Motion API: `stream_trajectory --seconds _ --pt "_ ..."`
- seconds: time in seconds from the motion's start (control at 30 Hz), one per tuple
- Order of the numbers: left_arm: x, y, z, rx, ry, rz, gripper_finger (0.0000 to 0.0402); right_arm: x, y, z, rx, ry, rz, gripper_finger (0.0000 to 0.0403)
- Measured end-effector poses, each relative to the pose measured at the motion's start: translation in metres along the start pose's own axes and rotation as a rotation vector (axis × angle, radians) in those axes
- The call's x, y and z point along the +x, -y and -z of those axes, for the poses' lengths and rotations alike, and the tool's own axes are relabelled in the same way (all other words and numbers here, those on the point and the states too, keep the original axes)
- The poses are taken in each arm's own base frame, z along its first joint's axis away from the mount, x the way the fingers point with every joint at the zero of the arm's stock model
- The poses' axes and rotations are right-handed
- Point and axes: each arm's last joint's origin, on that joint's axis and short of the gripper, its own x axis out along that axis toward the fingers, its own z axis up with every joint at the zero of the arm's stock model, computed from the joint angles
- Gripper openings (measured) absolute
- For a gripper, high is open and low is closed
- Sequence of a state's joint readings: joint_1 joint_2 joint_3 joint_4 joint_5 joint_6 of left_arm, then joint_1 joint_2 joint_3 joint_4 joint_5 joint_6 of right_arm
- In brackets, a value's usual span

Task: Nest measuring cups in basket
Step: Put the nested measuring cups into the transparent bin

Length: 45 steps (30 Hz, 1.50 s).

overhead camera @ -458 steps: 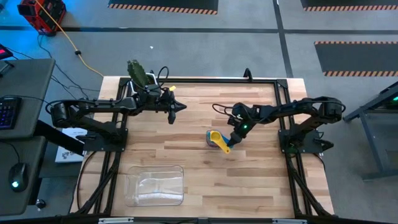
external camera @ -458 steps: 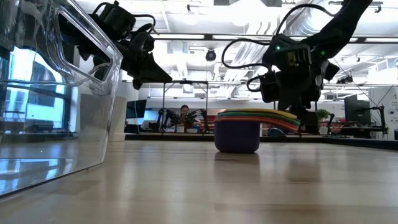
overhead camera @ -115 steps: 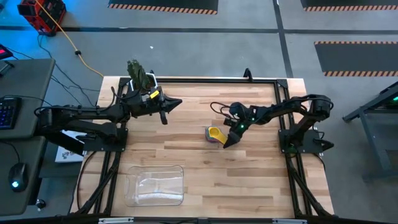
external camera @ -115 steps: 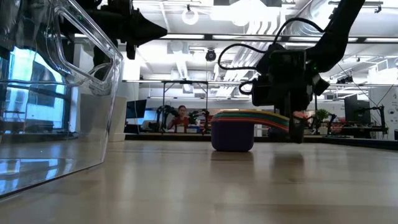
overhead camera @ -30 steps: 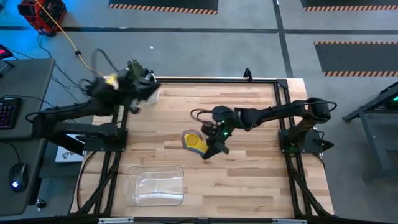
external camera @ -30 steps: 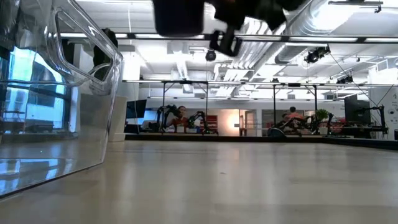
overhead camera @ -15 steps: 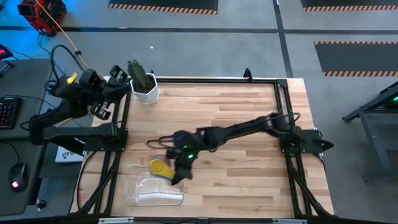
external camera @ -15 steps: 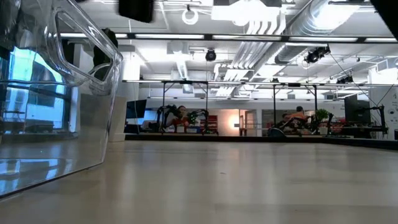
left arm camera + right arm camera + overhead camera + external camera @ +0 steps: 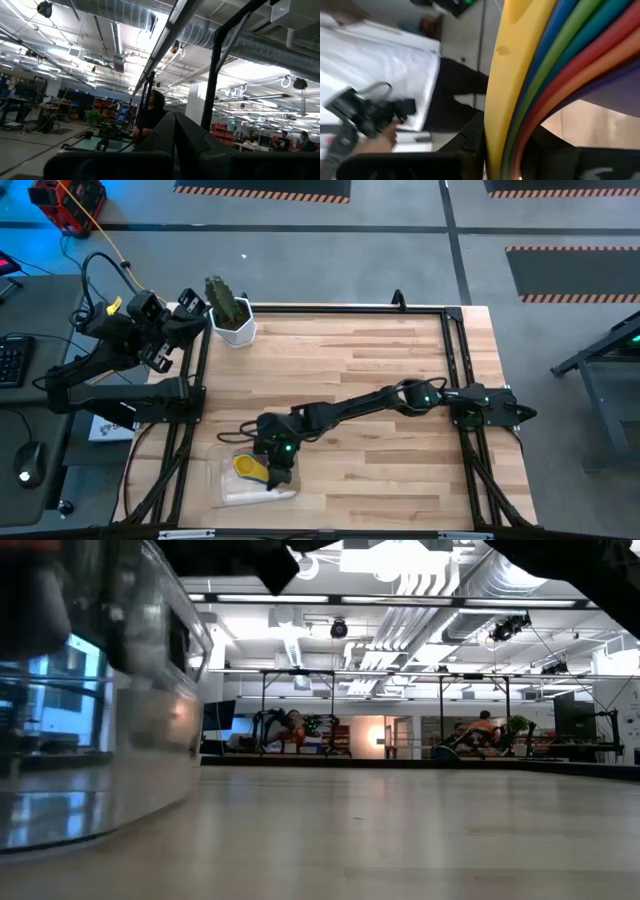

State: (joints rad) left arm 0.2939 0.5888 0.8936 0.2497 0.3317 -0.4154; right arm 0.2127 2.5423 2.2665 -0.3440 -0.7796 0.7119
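Now my right gripper (image 9: 277,472) clamped on the nested measuring cups' (image 9: 247,466) handles, stack over the basket (image 9: 228,492), my left gripper (image 9: 196,304) closed, off-table.

Overhead looking straight down, table-level sideways, both sharing basket (image 9: 232,486)

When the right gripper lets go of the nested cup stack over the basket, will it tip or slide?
The measuring cups hang by their handles, so they probably tilt on release. The basket looks light and smooth; it may shift. The right gripper is clamped on the handles.
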Motion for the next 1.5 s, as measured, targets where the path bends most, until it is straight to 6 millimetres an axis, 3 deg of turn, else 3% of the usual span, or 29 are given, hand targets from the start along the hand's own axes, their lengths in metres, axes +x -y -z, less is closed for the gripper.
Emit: stream_trajectory --seconds 0.27,0.6,0.97,1.5 --pt "0.0 0.0 0.0 -0.001 0.0 0.0 0.0 0.004 0.006 0.018 -0.059 -0.142 0.037 0.0057" --pt "0.0 0.0 0.0 -0.002 0.0 -0.003 0.0 -0.03 0.01 0.039 -0.044 -0.361 0.179 0.0057" --pt "0.002 -0.002 0.002 -0.004 -0.008 -0.008 0.0 -0.039 0.004 0.063 -0.029 -0.563 0.174 0.0057" --pt "0.004 -0.003 0.004 0.002 -0.015 -0.009 0.0 -0.049 -0.022 0.075 -0.07 -0.61 0.11 0.0057"
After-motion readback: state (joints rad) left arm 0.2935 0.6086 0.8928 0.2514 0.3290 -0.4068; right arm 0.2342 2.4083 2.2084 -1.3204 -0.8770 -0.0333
